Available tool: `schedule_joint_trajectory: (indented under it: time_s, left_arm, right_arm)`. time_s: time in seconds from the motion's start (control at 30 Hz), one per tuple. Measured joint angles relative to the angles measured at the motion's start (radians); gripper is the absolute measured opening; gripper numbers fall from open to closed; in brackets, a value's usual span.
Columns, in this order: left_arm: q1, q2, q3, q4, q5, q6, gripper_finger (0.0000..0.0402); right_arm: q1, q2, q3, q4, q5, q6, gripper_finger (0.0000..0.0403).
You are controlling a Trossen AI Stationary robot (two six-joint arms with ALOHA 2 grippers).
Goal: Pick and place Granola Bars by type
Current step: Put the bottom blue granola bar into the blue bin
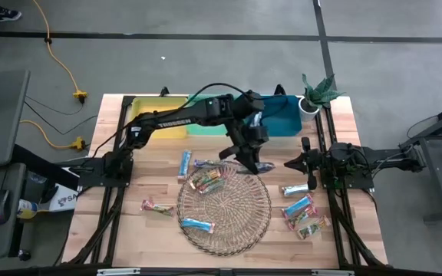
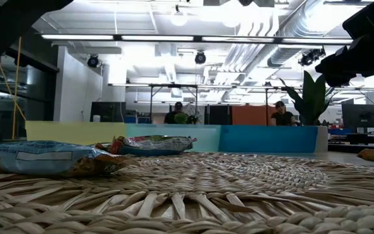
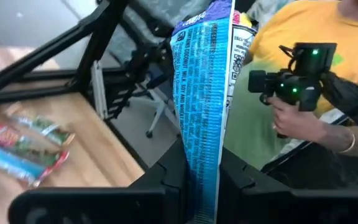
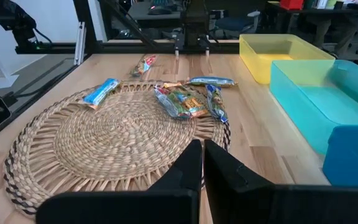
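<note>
L gripper (image 3: pixel 201 186) clenched on blue granola bar (image 3: pixel 204 93), held upright above far edge of wicker tray (image 1: pixel 225 230), near blue bin (image 1: pixel 286 123). R gripper (image 4: pixel 202 165) closed, empty, parked at table's right. Bar likely light, foil slick and crinkly; grip mid-wrapper, not the end seal.

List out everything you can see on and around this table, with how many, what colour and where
Granola bars: about eleven, blue, silvery-blue and red multicoloured; some on the wicker tray, others on bare wood left and right of it; one blue bar held upright.
Wicker tray: one, tan, round, table centre.
Bins: three, yellow, green, blue, along the far edge.
Potted plant: one, green, far right corner.
Person: one, yellow top, holding a black device, beyond the table.
Left gripper: shut on the blue bar, above the tray's far edge.
Right gripper: shut, empty, at the right side.
</note>
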Motion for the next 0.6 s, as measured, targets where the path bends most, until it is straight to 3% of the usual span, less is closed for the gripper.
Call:
schedule_joint_trajectory:
  time_s: [0.37,0.6]
  left_arm:
    - [0.010,-0.003,0.008,0.110,0.036,-0.055,0.0041]
    - [0.058,-0.027,0.009,0.398,-0.015,-0.173,0.0041]
  right_arm:
    - [0.000,0.000,0.000,0.000,0.000,0.000,0.0000]
    - [0.000,0.000,0.000,0.000,0.001,0.000,0.0000]
